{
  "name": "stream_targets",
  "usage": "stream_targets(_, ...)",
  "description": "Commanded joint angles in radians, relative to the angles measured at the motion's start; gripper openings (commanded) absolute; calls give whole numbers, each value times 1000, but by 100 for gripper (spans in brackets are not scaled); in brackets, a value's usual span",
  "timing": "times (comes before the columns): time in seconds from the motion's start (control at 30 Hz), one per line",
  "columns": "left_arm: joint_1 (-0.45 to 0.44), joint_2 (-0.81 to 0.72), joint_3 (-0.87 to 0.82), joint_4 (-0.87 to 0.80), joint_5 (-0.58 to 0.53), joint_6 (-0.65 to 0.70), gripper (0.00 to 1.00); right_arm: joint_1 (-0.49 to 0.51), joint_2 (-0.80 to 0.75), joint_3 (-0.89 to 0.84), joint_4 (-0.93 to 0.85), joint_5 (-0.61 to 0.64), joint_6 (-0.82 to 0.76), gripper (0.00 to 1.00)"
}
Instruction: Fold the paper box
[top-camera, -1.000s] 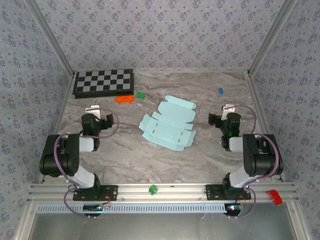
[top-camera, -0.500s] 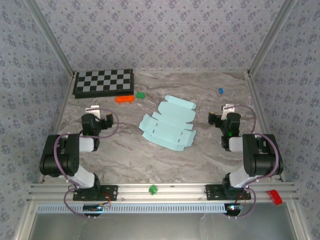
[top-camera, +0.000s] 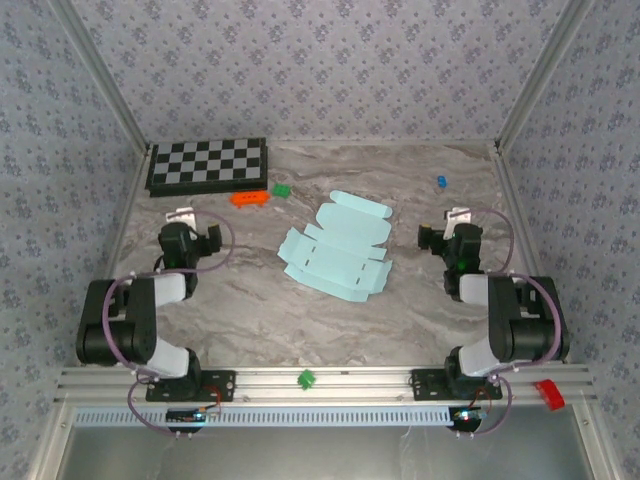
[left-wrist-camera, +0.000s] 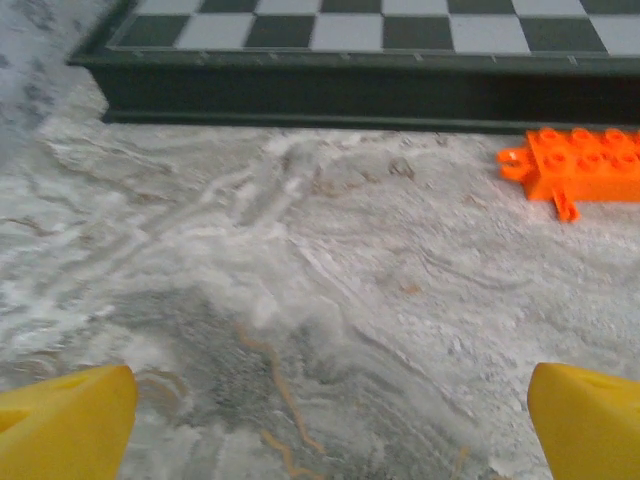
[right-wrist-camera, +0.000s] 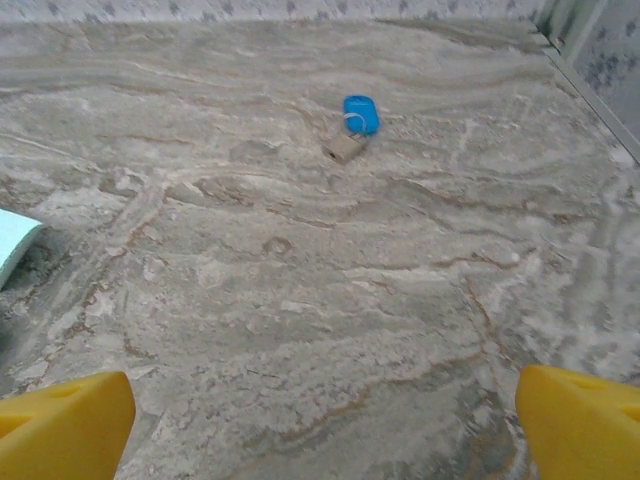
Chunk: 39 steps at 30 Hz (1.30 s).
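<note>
We see the paper box (top-camera: 335, 250) lying as a flat die-cut sheet at the middle of the surface (top-camera: 400, 310), between the two arms. Its flaps are spread out and a few edges lift slightly along the creases. We judge that no fold is made yet, so the task is at its start. The central spot puts the sheet within reach of both arms, which suits a job where one side probably pins the card while the other lifts a flap.

The left end effector (top-camera: 182, 216) hovers at the left of the frame, well apart from the sheet. Its yellow fingers (left-wrist-camera: 70, 425) stand wide apart in the lower corners of the left wrist view with nothing between them. It faces the checkered board (top-camera: 207, 165) and an orange brick (top-camera: 250, 198).

The right end effector (top-camera: 458, 216) sits at the right, likewise spread wide and empty, pointed toward a small blue piece (right-wrist-camera: 360, 113). A corner of the mint card shows at the left edge of its wrist view.

We think both are held clear so that neither creases the thin card before a grip is chosen. Such card will likely slide on this smooth top, so the next move calls for a low approach at an edge.
</note>
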<state>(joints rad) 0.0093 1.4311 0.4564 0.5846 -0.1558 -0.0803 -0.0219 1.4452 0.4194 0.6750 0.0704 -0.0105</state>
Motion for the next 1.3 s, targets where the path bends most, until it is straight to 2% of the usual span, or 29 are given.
stream_targets(0.0, -9, -121, 130, -326, -107, -150, 100, 4, -76, 138, -298, 43, 51, 100)
stream_targets(0.17, -82, -207, 231, -634, -62, -260, 99, 49, -73, 298, -571, 32, 108, 100)
stream_targets(0.3, -232, -220, 310, -796, -6, -356, 99, 108, -20, 439, -732, -97, 161, 100)
stream_targets(0.37, -320, -207, 340, -826, 9, -407, 98, 158, 17, 493, -773, -136, 163, 96)
stream_targets(0.47, -441, -160, 387, -825, 63, -481, 85, 240, 87, 577, -828, -152, 161, 89)
stream_targets(0.57, -557, -74, 453, -826, 124, -519, 66, 300, 171, 670, -882, -184, 157, 78)
stream_targets(0.73, -697, 104, 569, -833, 187, -527, 27, 361, 318, 822, -964, -265, 154, 48)
stream_targets(0.8, -727, 159, 598, -821, 217, -543, 16, 374, 361, 852, -973, -283, 165, 40)
stream_targets(0.83, -741, 183, 609, -811, 230, -548, 14, 380, 383, 865, -974, -291, 167, 33)
stream_targets(1.0, -797, 268, 657, -798, 248, -567, 1, 388, 462, 908, -986, -305, 180, 18)
stream_targets(1.07, -805, 304, 673, -809, 266, -578, 0, 386, 488, 918, -987, -320, 184, 11)
stream_targets(1.27, -815, 358, 645, -820, 243, -639, 0, 381, 544, 931, -1012, -305, 203, 7)
